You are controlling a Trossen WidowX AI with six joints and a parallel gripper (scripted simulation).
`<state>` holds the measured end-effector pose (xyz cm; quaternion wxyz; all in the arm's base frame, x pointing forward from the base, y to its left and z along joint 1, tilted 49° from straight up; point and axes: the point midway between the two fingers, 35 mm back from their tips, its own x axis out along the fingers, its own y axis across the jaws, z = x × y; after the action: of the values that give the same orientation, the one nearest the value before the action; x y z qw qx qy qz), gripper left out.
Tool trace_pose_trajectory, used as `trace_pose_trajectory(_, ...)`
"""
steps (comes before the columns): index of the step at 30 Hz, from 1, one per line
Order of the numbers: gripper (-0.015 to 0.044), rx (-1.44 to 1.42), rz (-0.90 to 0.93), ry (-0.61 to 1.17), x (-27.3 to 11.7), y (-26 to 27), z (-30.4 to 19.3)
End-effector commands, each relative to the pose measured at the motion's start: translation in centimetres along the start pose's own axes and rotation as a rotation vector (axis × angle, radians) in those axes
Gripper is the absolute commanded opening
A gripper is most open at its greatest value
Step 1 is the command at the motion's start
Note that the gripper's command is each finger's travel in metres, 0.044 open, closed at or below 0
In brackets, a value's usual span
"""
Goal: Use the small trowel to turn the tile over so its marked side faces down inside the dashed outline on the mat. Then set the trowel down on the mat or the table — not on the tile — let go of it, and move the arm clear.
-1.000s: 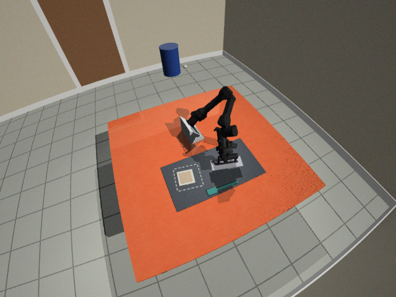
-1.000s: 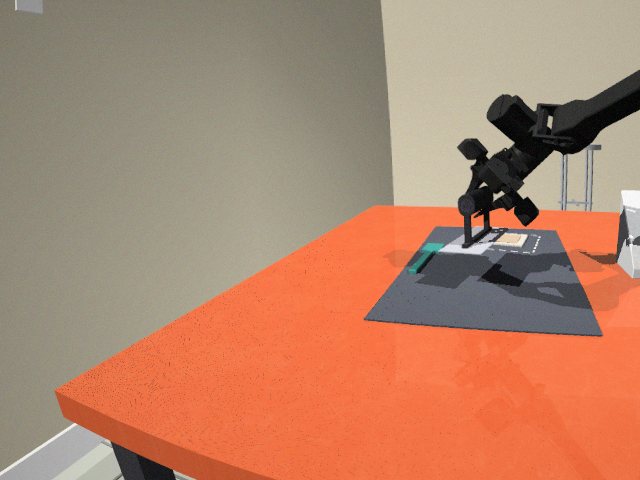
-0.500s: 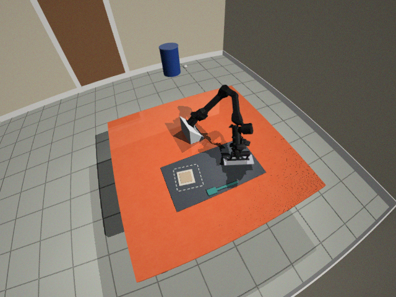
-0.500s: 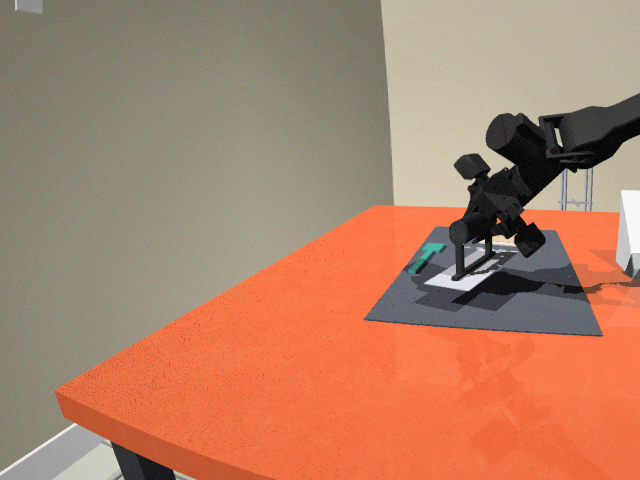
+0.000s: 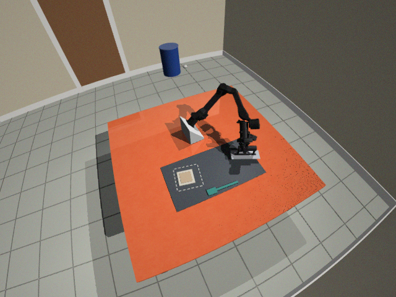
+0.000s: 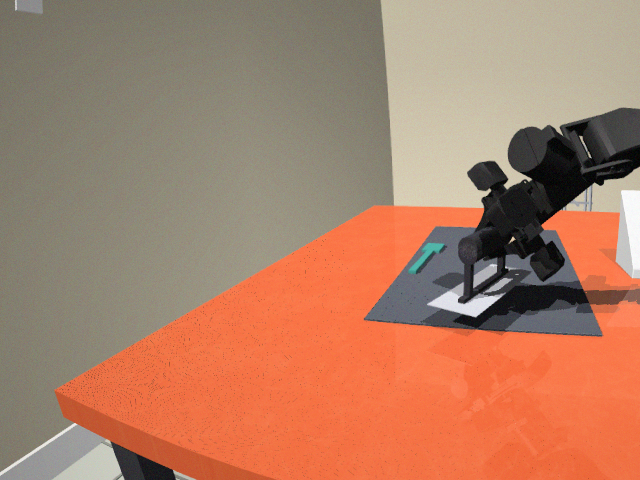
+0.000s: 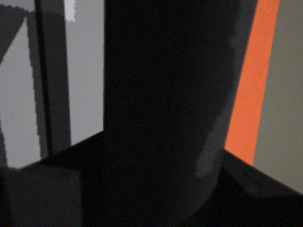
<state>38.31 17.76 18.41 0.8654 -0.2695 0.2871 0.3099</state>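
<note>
As the jaws of the gripper (image 5: 245,148) (image 6: 486,245) (image 7: 156,189) pinch the handle of the trowel (image 5: 246,156) (image 6: 453,302) (image 7: 87,71) above the mat (image 5: 220,169) (image 6: 403,307), the tile (image 5: 185,177) lies inside the outline (image 5: 200,174); putting down the tool seems in hand, calling for gentle lowering, then release.

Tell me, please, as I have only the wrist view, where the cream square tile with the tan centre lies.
Observer: The tile lies flat inside the dashed white outline, tan centre up.
Operator: Thank you; is the flat pale grey blade over it?
Observer: No, the blade is well aside from the tile, toward the opposite end of the dark grey rectangular mat.
</note>
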Motion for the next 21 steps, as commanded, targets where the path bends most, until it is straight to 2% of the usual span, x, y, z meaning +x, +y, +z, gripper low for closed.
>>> trace_pose_trajectory(1, 0.0000, 0.013, -0.018, 0.006, -0.2, -0.2, 0.1)
trace_pose_trajectory(21, 0.0000, 0.017, -0.013, 0.005, 2.2, 2.1, 0.1)
